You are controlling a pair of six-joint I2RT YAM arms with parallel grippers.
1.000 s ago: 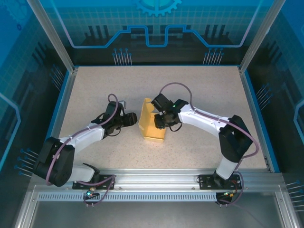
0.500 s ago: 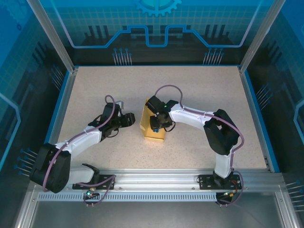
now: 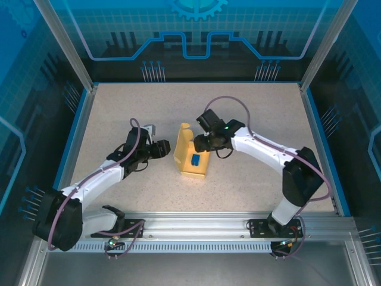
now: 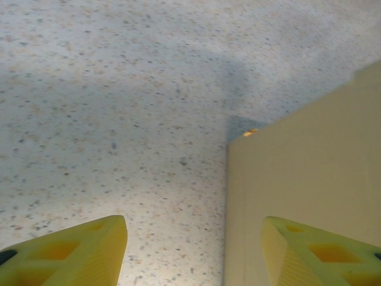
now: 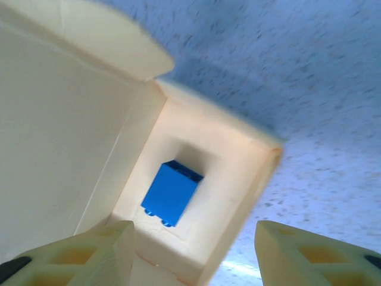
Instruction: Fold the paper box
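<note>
Right jaws back: box, maybe brick

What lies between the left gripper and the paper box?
Bare speckled tabletop separates the left gripper from the paper box, clearest in the top view.
</note>
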